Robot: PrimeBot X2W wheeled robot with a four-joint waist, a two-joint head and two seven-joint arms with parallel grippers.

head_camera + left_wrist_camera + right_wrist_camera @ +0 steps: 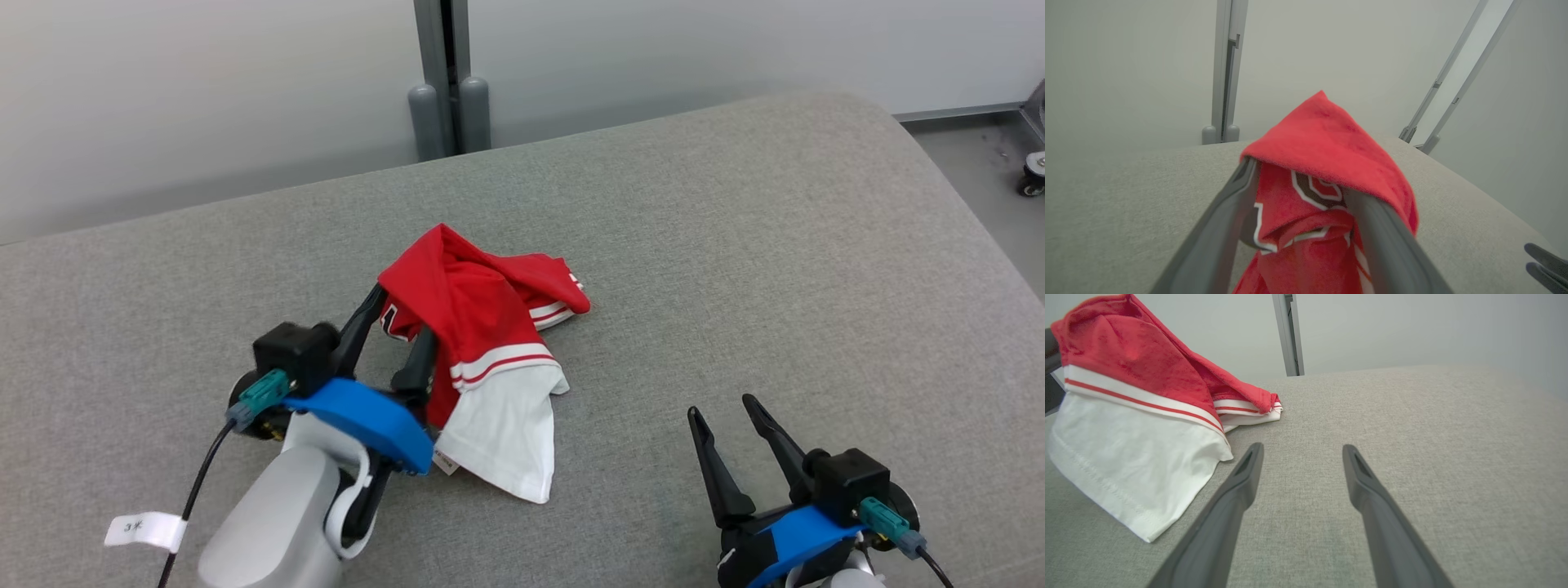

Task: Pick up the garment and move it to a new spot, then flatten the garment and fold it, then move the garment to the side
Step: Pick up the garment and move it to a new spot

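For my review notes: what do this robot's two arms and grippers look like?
Both the left gripper and the right gripper have two long, dark, tapering fingers on a blue bracket, with a black block and a teal connector trailing a black cable. The left forearm is pale grey and smooth; a white tag with small writing sits on its cable.

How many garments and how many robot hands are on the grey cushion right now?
Garment: 1
Hands: 2, left hand and right hand
Total: 3
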